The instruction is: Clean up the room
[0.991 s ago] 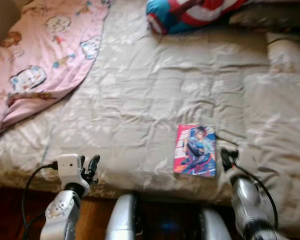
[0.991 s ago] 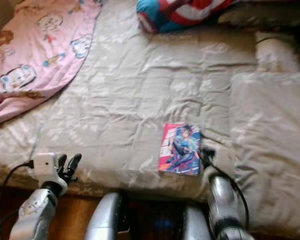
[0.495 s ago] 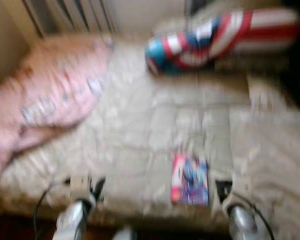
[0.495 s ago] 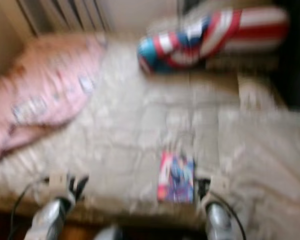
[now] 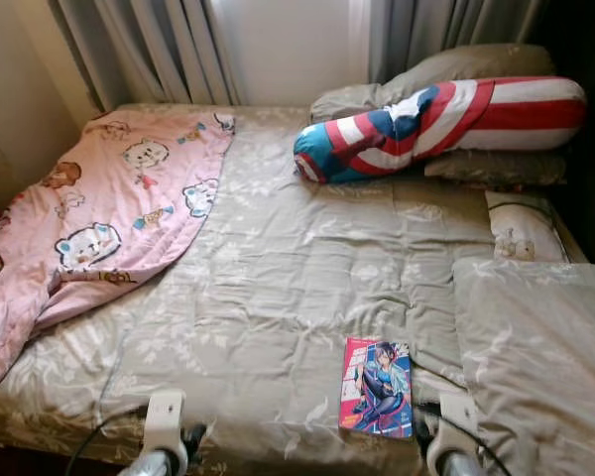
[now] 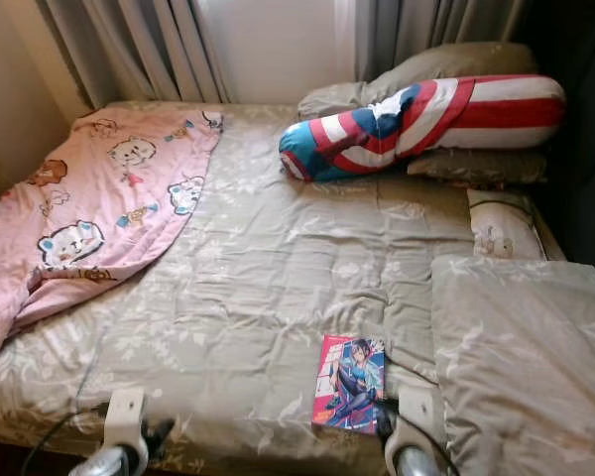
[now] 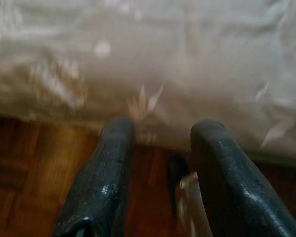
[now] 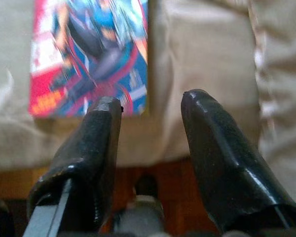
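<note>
A colourful comic book (image 5: pixel 379 387) lies flat on the beige quilt (image 5: pixel 278 297) near the bed's front edge. My right gripper (image 8: pixel 153 98) is open at that edge, just right of the book (image 8: pixel 91 54) and slightly short of it, with nothing between its fingers. My left gripper (image 7: pixel 163 127) is open too, low at the bed's front left edge over the wooden floor (image 7: pixel 34 168), holding nothing. A pink cartoon-print blanket (image 5: pixel 89 218) lies crumpled over the bed's left side. A red, white and blue bolster (image 5: pixel 441 119) rests at the head.
A folded beige duvet (image 5: pixel 535 357) covers the bed's right front. A small pillow (image 5: pixel 521 233) and grey pillows (image 5: pixel 456 74) sit at the head under the curtains (image 5: pixel 169 45). A wall (image 5: pixel 20 89) borders the left side.
The camera has tilted up through a blur, so the whole bed now shows and both grippers sit lower in the picture. The book has stayed where it was.
</note>
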`<state>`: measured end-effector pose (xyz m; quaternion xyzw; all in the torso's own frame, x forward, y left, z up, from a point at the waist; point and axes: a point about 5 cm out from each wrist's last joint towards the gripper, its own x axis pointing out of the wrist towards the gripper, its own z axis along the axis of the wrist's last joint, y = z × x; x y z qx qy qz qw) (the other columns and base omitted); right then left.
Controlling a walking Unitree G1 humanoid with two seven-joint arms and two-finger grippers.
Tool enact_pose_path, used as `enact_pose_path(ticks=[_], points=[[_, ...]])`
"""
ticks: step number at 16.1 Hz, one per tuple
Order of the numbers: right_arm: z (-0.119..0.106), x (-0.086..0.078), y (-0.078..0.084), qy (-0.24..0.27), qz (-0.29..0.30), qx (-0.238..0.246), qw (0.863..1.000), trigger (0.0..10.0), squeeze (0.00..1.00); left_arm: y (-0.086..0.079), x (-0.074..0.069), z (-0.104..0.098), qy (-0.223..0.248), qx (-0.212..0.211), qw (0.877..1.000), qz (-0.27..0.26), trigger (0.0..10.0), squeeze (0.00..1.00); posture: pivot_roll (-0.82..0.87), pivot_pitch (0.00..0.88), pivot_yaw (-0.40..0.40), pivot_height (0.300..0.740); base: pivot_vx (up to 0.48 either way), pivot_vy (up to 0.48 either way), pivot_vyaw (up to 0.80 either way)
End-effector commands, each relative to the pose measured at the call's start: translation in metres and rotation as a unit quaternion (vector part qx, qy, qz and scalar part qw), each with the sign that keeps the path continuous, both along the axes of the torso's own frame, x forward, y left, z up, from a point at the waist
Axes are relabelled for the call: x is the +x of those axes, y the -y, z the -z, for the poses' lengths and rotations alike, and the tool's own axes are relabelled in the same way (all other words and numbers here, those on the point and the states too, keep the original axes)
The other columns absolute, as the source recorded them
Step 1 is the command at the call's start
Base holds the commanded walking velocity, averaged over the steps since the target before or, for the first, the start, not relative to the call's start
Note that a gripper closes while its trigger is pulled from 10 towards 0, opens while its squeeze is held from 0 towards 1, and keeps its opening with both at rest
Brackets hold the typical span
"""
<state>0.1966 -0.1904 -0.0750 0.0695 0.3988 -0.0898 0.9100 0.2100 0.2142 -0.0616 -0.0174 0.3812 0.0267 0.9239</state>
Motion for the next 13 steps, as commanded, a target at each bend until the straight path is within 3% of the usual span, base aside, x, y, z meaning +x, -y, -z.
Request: enact_pose_path(ticks=[1,5,13], points=[[0.005,-0.009,-0.001,-0.022,0.011,0.005,1.000,10.0,0.00,0.002,-0.007,0.006,-0.023,0.006,1.000,0.002,10.0,0.00,0.01,0.000,0.026,0.740,0.000,0.000,0.00],[0.010,-0.019,0.001,-0.038,0.004,0.001,0.999,10.0,0.00,0.001,-0.010,0.007,-0.026,0.001,1.000,-0.013,10.0,0.00,0.01,0.000,0.022,0.740,0.000,0.000,0.00],[0.014,-0.024,-0.006,-0.058,-0.033,0.000,0.998,10.0,0.00,-0.021,-0.034,0.015,-0.058,0.011,0.997,-0.053,10.0,0.00,0.02,0.026,0.023,0.740,0.000,0.000,0.00]])
